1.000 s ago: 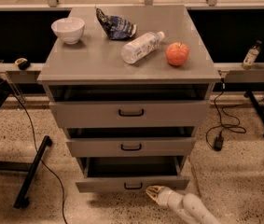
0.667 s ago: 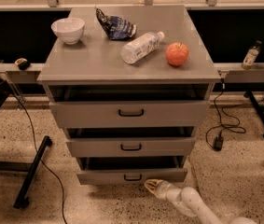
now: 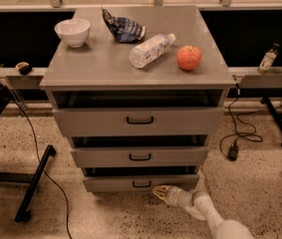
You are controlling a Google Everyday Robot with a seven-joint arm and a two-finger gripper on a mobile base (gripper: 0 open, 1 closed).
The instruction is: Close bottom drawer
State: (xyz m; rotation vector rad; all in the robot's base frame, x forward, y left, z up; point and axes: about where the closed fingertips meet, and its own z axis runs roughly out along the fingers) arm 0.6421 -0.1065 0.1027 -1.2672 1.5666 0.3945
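Note:
The bottom drawer (image 3: 110,183) is the lowest of the grey cabinet's (image 3: 138,62) three drawers, with a plain grey front and a small black handle (image 3: 141,184). It stands only slightly out, with a narrow dark gap above its front. My gripper (image 3: 161,191) is low near the floor, its tip against the drawer front just right of the handle. The white arm (image 3: 211,215) runs from the lower right.
The two drawers above stand slightly open. On the cabinet top are a white bowl (image 3: 72,32), a crumpled chip bag (image 3: 123,27), a plastic bottle (image 3: 152,49) and an apple (image 3: 189,58). A black stand leg (image 3: 35,181) lies at the left, cables (image 3: 236,138) at the right.
The bottom drawer has slid inward, from well pulled out to slightly open. My gripper has followed it towards the cabinet.

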